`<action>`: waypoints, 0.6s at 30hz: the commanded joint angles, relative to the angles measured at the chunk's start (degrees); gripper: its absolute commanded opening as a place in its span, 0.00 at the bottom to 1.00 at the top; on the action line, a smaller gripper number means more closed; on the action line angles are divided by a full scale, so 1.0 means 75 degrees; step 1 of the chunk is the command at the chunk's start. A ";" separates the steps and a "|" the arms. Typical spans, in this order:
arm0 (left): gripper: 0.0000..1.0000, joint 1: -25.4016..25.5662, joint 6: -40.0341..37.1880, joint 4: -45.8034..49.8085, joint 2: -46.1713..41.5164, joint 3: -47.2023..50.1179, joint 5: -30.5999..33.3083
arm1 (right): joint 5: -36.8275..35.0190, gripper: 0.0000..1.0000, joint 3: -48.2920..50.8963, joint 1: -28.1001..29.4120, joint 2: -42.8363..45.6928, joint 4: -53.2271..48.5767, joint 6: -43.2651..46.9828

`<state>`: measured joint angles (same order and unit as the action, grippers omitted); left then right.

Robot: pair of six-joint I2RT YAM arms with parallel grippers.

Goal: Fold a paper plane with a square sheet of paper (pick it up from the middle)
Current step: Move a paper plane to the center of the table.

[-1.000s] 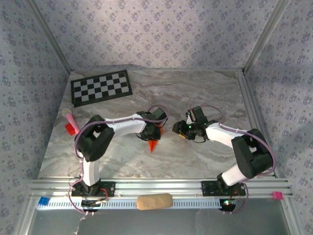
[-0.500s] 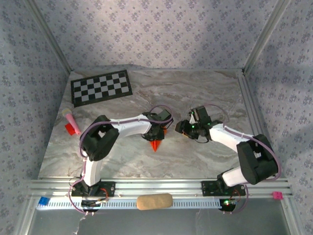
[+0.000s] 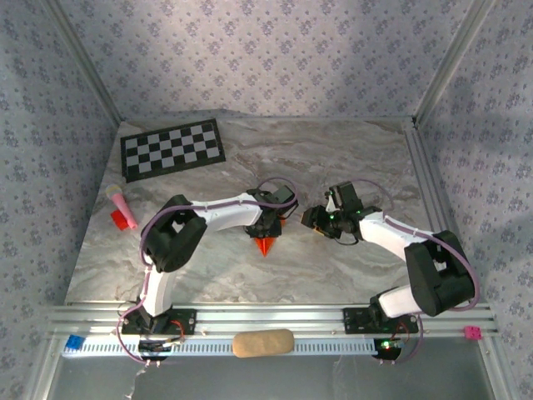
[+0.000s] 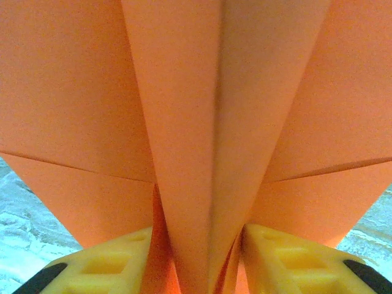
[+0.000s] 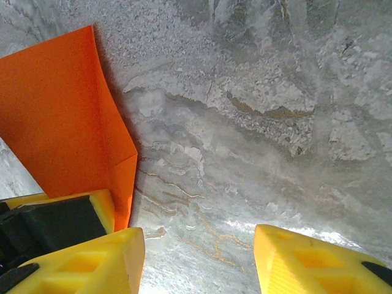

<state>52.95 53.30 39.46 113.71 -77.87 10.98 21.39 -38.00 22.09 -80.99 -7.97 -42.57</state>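
- The plane is mid-counter, a bright orange dart with its tip toward the near edge. I cannot tell whether it rests on the marble or hangs just above it.
- My left jaws straddle its centre crease. The folded keel stands between my yellow pads, and the wings spread to either side.
- I cannot tell whether those pads pinch the keel or only flank it.
- My right jaws stand apart and hold nothing, with bare counter between their pads. An orange wing edge lies just beside one of them.
- From above, the right jaws sit near the plane, on its right.
- A checkerboard lies at the far left, and a red and pink thing at the left edge. Both are well apart from the plane.
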 commanded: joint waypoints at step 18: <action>0.44 0.0065 0.0300 0.0500 -0.0299 -0.0259 0.0419 | 0.0014 0.52 -0.0017 -0.0047 0.0178 -0.0183 0.0094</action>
<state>53.04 54.78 40.75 113.69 -78.26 12.51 21.41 -38.00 22.09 -80.97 -8.01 -42.57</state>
